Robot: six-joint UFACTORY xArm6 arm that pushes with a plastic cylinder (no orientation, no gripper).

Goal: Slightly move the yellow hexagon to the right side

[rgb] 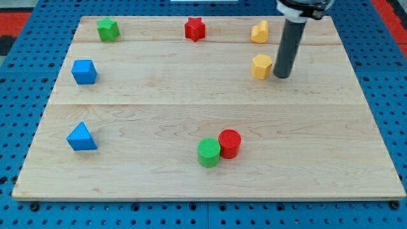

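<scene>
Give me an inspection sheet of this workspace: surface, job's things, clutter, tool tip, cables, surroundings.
Surface: pale wooden board, flat, planks running left to right.
Job's things: yellow hexagon near the view's upper right, lying flat.
Clutter: second yellow block above the hexagon, shape unclear; red star; green star; blue cube; blue triangle; green cylinder and red cylinder side by side, touching.
Grippers: none; my tip stands just to the view's right of the yellow hexagon, very close; contact cannot be told.
Cables: nothing seen.
Surroundings: blue perforated base around the board; red patches at the top corners.
</scene>
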